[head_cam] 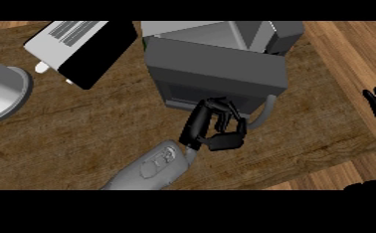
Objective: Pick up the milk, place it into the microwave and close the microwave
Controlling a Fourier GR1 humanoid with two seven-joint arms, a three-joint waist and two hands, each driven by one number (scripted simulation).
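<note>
Grey microwave (pixel 220 72) door is swung nearly closed, left robot hand (pixel 213 127) with fingers curled, holding nothing, pressed against it to push. Right robot hand (pixel 369 100) rests at right edge, fingers apart; milk not visible, likely inside.

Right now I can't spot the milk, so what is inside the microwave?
The microwave's door covers the front; only grey inner walls show above it. No milk is visible; the cavity floor is hidden. The left hand is curled near the door.

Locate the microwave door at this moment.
Head view, centre: the door stands ajar in front of the microwave, the left hand at its lower edge beside the handle.
</note>
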